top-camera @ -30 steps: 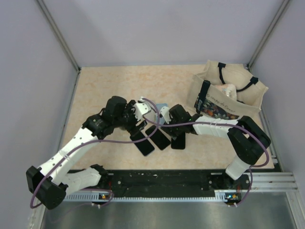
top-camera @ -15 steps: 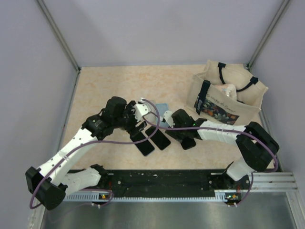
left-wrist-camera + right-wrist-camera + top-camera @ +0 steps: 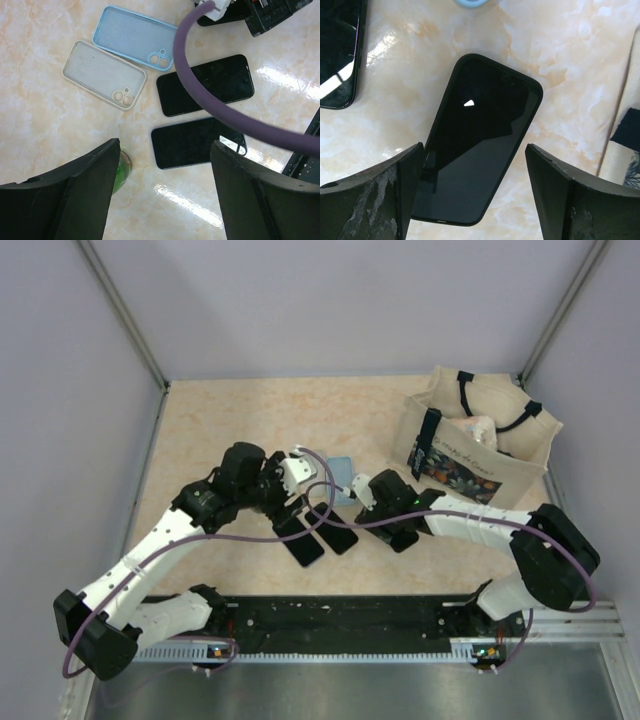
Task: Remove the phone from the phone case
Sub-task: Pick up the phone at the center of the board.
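Note:
A black phone in a black phone case [image 3: 477, 140] lies flat on the marble table, seen in the right wrist view. My right gripper [image 3: 475, 150] stands open over it. Its left finger is close to the case's edge and its right finger is well apart. From above, that cased phone [image 3: 402, 537] lies just below the right gripper [image 3: 385, 512]. My left gripper [image 3: 165, 150] is open with nothing in it, above two bare black phones [image 3: 205, 85] [image 3: 197, 142]. The left gripper [image 3: 290, 500] is at the table's middle.
Two empty cases lie together, a light blue case [image 3: 134, 37] and a beige case [image 3: 104, 74]. A small green object [image 3: 121, 170] peeks from under the left finger. A canvas tote bag [image 3: 480, 440] stands at the back right. A purple cable [image 3: 200, 95] crosses the left wrist view.
The right gripper has moved to the right, and the cased phone now lies further right. Its jaws have opened wider. The left arm has not moved.

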`<state>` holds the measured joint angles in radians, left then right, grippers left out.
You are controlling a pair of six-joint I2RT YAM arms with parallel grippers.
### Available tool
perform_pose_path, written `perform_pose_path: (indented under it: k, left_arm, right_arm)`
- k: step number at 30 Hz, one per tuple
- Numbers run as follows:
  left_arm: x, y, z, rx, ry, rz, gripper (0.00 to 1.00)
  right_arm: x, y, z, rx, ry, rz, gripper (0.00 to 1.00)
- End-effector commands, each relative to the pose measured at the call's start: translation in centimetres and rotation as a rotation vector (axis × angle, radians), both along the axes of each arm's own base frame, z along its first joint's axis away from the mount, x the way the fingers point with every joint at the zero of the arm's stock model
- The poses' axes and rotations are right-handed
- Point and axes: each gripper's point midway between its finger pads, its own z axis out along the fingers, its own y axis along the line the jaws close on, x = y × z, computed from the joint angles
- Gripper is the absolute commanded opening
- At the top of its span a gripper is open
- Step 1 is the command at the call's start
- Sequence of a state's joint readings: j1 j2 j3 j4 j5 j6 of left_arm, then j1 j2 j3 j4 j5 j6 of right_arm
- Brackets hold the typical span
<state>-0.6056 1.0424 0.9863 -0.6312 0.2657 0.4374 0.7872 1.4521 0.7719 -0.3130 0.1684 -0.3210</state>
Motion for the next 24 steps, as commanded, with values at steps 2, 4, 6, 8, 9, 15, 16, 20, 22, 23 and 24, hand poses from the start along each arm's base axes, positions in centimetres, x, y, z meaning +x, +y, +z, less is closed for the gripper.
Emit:
perform_pose_path:
  k: [2, 4, 6, 8, 9, 15, 16, 20, 22, 23, 24]
  left_arm:
    - [0.3, -0.6, 1.7, -0.038, -0.041, -0.021, 0.78]
    - [0.2, -0.6, 1.6, -0.037, -0.039, -0.025, 0.78]
    - [0.2, -0.7, 1.6, -0.039, -0.039, -0.027, 0.78]
    - [0.1, -0.6, 1.6, -0.040, -0.039, -0.029, 0.78]
    - [0.1, -0.7, 1.5, -0.040, -0.037, -0.028, 0.78]
    - [0.1, -0.6, 1.4, -0.038, -0.036, -0.031, 0.78]
    - [0.0, -0.6, 1.5, -0.038, -0.038, -0.033, 0.78]
    - [0.0, -0.7, 1.3, -0.036, -0.034, -0.035, 0.78]
    - [0.0, -0.6, 1.2, -0.034, -0.034, -0.036, 0.78]
    - [0.0, -0.7, 1.3, -0.035, -0.035, -0.038, 0.78]
    - [0.0, -0.6, 1.2, -0.034, -0.035, -0.035, 0.78]
  right_arm:
    - [-0.3, -0.5, 0.6, 0.087, 0.100, -0.020, 0.83]
    - [0.0, -1.1, 0.6, 0.099, 0.117, -0.053, 0.85]
    - [-0.2, -1.1, 0.3, 0.118, 0.145, -0.051, 0.86]
    - [-0.3, -1.1, 0.2, 0.123, 0.158, -0.055, 0.87]
    - [-0.3, -1.3, 0.1, 0.121, 0.162, -0.060, 0.87]
    - [-0.2, -1.6, -0.1, 0.120, 0.179, -0.075, 0.88]
    - [-0.2, -1.7, -0.2, 0.121, 0.189, -0.080, 0.88]
    - [-0.2, -2.0, -0.9, 0.126, 0.232, -0.085, 0.88]
    - [-0.1, -2.1, -1.1, 0.129, 0.243, -0.083, 0.88]
    - [-0.2, -2.2, -1.2, 0.130, 0.249, -0.086, 0.88]
    - [-0.1, -2.2, -1.3, 0.131, 0.255, -0.085, 0.88]
